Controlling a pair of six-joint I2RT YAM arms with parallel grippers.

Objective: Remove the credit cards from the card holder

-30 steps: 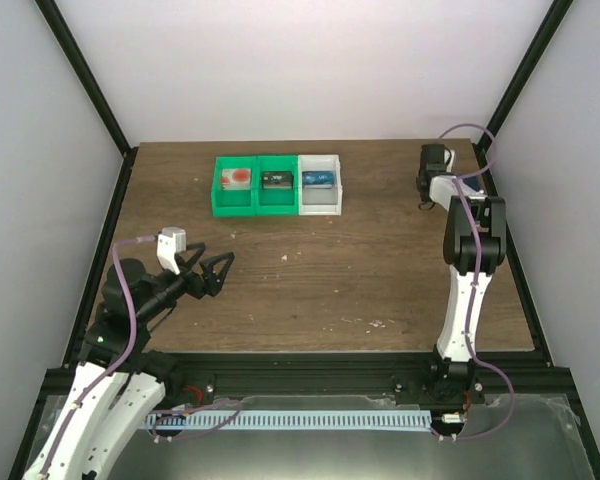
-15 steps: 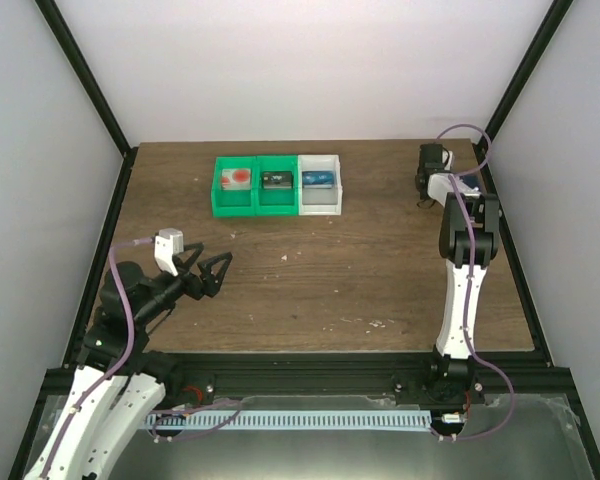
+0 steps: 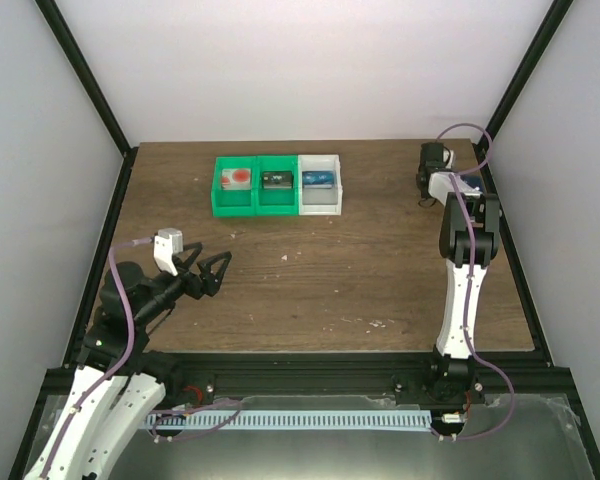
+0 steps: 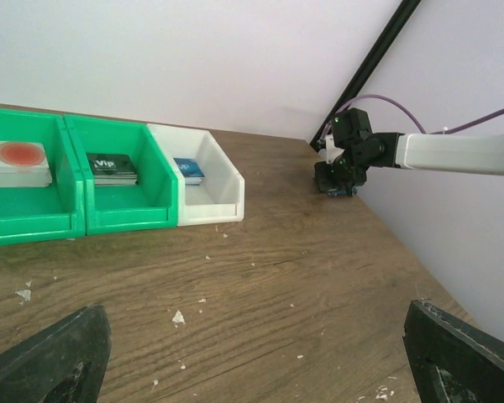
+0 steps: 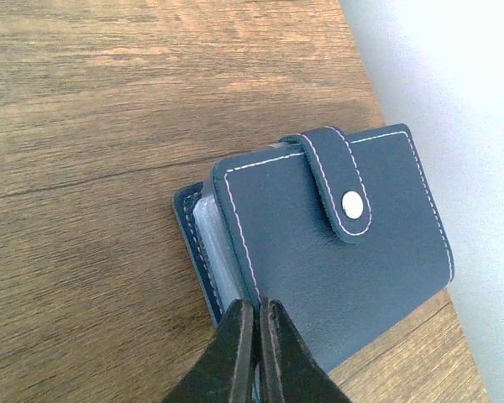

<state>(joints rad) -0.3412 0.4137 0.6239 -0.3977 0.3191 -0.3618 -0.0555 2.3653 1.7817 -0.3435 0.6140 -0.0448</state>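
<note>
While the left gripper (image 3: 208, 268) hung wide open and empty over the near left of the table (image 3: 380, 280), the right gripper (image 5: 257, 315) at the far right corner was closed tight at the cover edge of the blue card holder (image 5: 336, 252), lying tab-fastened on the wood; a red-circled credit card (image 4: 13, 159) lay in the far green bin (image 4: 34, 222).

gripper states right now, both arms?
Left gripper: jaws open, holding nothing.
Right gripper: jaws shut at the near edge of the card holder; whether they pinch it cannot be told.
</note>
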